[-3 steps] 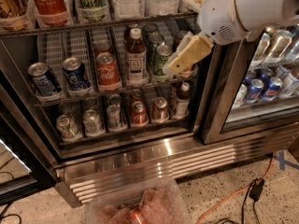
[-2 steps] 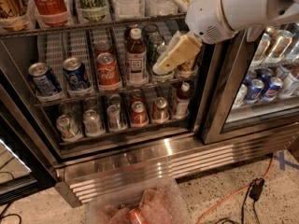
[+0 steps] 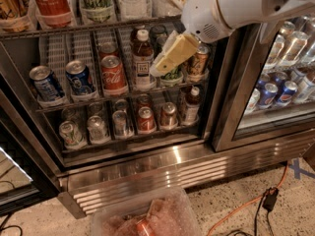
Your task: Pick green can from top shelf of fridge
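Filling most of the view, the fridge (image 3: 147,173) shows its black frame, three wire racks and a ribbed steel base panel, with a second glass-fronted bay of cans at 3 o'clock. Next in size, the white arm (image 3: 231,6) comes in from 1 o'clock and crosses the upright between the two bays. A clear plastic tub (image 3: 170,208) sits on the speckled floor at 6 o'clock, and an orange cable (image 3: 246,205) trails at 5 o'clock. The top shelf (image 3: 123,23) runs across 11 to 12 o'clock, and the green can (image 3: 96,1) stands upright on it, just beside the red Coca-Cola can (image 3: 51,4) at its 9 o'clock. The gripper (image 3: 165,63), pale yellow, hangs in front of the middle rack, below the top shelf, at about 5 o'clock from the green can and well apart from it; it is released. A brown bottle (image 3: 142,58) with a white cap stands just at its 9 o'clock
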`<state>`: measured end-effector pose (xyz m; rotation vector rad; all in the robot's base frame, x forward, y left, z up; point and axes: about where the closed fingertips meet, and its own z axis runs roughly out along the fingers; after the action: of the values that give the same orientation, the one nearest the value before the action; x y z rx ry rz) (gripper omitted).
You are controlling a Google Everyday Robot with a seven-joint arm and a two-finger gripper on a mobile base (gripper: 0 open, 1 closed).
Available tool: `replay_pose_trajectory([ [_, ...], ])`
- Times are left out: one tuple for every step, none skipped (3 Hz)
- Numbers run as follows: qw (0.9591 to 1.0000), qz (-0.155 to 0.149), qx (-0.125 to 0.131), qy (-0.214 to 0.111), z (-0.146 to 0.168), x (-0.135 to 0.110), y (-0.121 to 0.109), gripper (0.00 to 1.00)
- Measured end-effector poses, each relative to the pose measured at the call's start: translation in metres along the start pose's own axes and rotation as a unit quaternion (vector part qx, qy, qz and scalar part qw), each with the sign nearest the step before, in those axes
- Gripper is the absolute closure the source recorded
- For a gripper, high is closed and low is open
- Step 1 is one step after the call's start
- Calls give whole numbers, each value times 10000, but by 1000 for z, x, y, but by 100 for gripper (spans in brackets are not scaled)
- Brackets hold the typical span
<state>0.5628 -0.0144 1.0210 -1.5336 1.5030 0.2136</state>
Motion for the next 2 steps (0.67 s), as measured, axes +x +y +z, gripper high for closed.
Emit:
replay_pose_trajectory([
  [9999, -141, -16, -75, 10, -9, -1, 0],
  [9993, -286, -2, -254, 26, -24, -4, 0],
])
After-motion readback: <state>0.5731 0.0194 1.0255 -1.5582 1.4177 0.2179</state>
